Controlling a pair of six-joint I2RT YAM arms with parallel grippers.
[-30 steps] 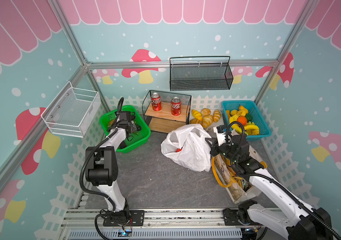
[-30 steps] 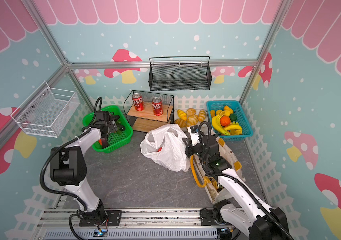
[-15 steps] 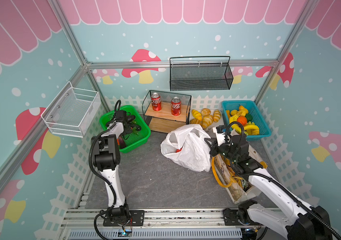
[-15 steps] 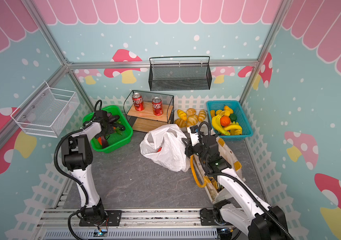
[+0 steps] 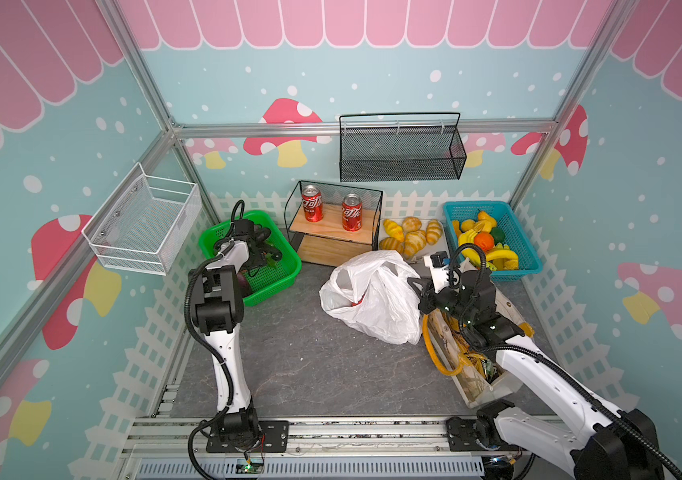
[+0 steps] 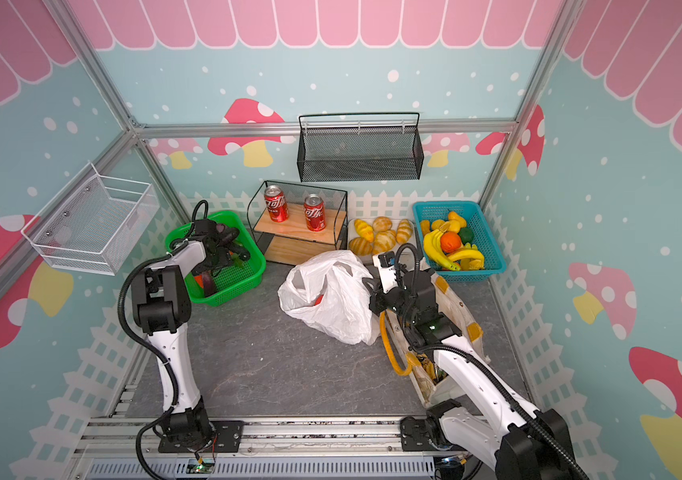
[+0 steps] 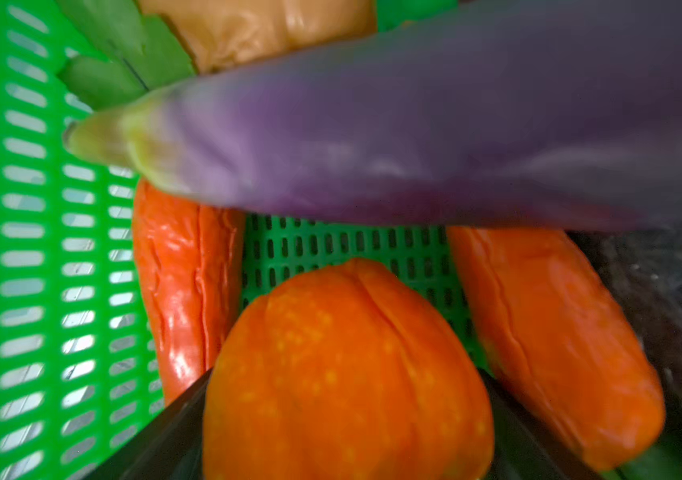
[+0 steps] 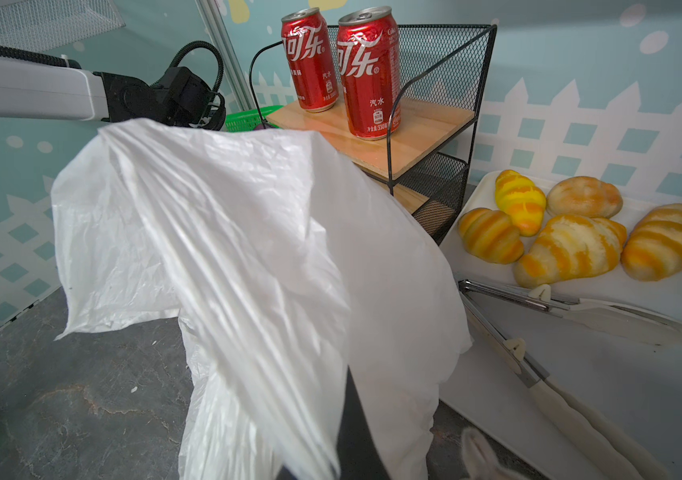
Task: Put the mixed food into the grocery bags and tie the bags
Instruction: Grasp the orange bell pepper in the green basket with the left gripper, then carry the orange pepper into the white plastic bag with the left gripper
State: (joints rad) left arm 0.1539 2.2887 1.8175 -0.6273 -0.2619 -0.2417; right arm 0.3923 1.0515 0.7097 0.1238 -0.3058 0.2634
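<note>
In the green basket [image 5: 213, 246] [image 7: 19, 249] my left gripper [image 5: 263, 254] [image 6: 231, 254] [image 7: 345, 374] points down among the mixed food. Its two black fingers are open on both sides of an orange pumpkin [image 7: 343, 353]. A long purple vegetable [image 7: 414, 145] and two red-orange pieces [image 7: 185, 282] lie beside it. The white plastic bag [image 5: 372, 299] [image 6: 331, 299] [image 8: 247, 249] stands mid-table with something red [image 5: 358, 301] inside. My right gripper [image 5: 415, 287] [image 6: 370, 287] [image 8: 347, 436] is shut on the bag's right edge and holds it up. The cream tote [image 5: 476, 386] [image 6: 468, 316] with yellow handles lies under my right arm.
A wire shelf with two red cans [image 5: 331, 208] stands at the back. Right of it are a white tray of croissants [image 5: 409, 237] [image 8: 572, 249], metal tongs [image 8: 518, 299] and a blue fruit basket [image 5: 493, 241]. A white wire basket [image 5: 144, 224] and a black one [image 5: 401, 149] hang on the walls.
My left arm has folded its elbow in toward the green basket, its gripper staying inside the basket. The right arm and the white bag have not moved.
</note>
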